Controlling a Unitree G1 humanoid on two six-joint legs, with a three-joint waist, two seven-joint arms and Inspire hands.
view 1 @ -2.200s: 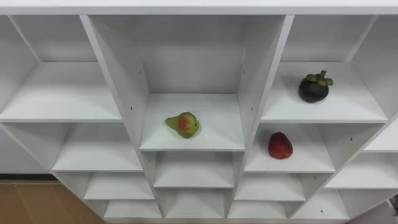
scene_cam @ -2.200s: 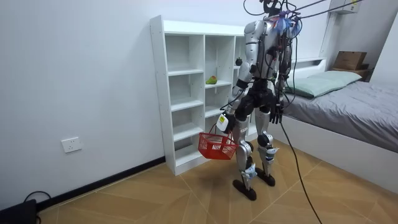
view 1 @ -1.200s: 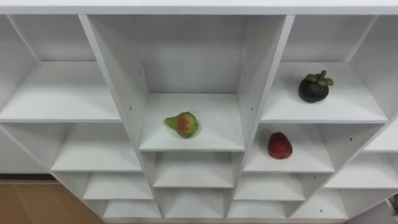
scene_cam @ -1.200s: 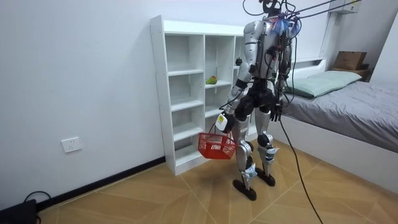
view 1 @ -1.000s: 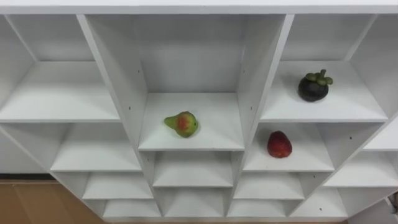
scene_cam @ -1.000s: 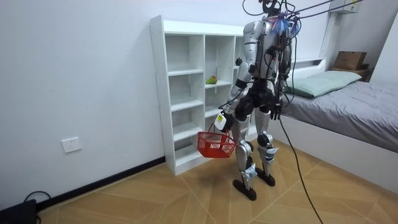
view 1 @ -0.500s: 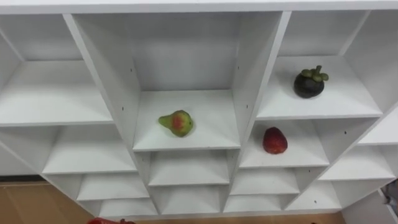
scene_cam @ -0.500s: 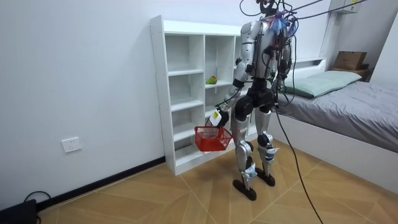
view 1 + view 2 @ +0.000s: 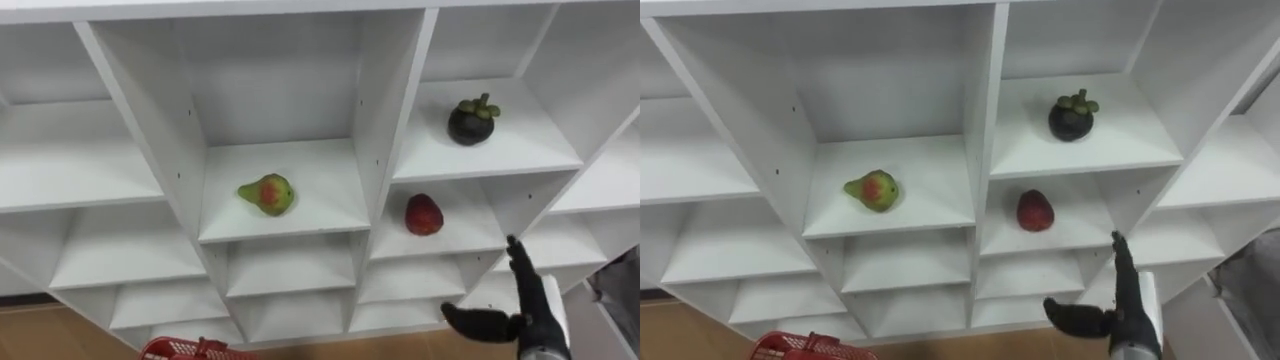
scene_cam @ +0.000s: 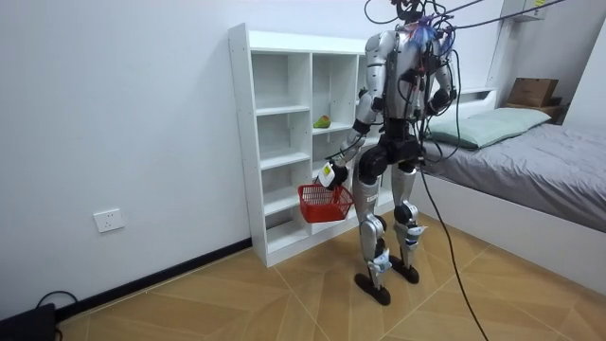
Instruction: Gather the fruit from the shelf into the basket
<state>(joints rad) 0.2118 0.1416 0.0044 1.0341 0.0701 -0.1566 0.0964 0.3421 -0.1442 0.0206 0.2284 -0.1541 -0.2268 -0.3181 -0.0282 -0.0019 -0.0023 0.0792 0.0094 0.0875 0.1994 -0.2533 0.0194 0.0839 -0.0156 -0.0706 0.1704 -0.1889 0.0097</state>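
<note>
The right hand (image 9: 530, 322) is now raised toward the red fruit (image 9: 424, 215), fingers spread, empty (judged a pick's start); the basket (image 10: 325, 203) seems gripped by the left hand (image 10: 329, 175).

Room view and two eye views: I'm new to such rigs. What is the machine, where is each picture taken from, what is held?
It is a two-legged humanoid robot standing at a white cubby closet. The room view comes from a camera across the room; the eye views from its head. The shelves hold a green-and-red pear, a dark purple mangosteen and a red fruit. Its left hand carries a red plastic basket; its right hand is open and empty, below the red fruit.
</note>
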